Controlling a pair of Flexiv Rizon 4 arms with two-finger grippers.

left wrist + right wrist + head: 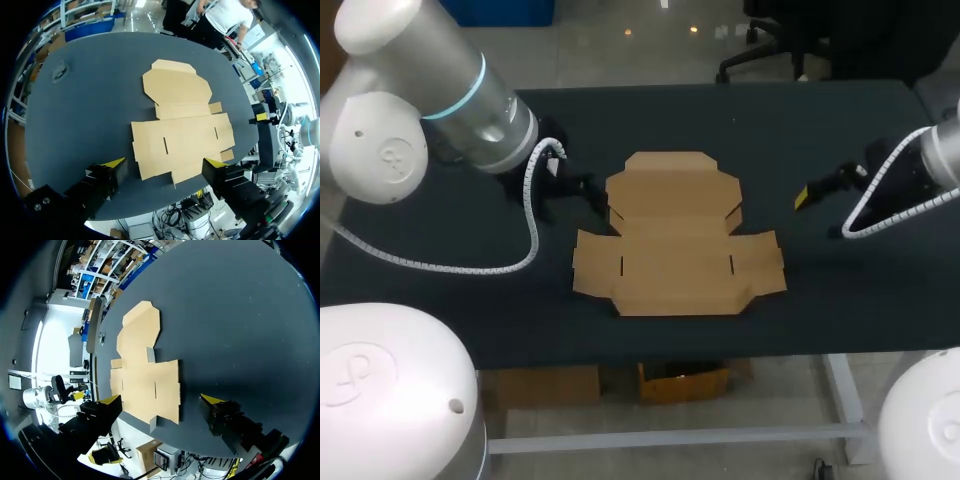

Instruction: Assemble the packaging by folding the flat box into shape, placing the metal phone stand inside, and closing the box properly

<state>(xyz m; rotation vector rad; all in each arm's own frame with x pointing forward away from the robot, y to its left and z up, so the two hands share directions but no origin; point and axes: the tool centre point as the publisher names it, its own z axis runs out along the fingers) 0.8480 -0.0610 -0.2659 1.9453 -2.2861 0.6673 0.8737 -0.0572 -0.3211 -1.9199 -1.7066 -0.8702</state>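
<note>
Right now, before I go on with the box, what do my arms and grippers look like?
The left arm and right arm are rounded and white-grey. The left one shows a light blue joint ring and an embossed swirl on a round cap. A white coiled cable runs along each. The left gripper and right gripper have black blocky fingers with yellow tips.

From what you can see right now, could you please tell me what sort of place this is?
Most likely a robotics lab workbench: a dark table holds a flat cardboard box, with my left gripper and right gripper open at either side of it.
</note>
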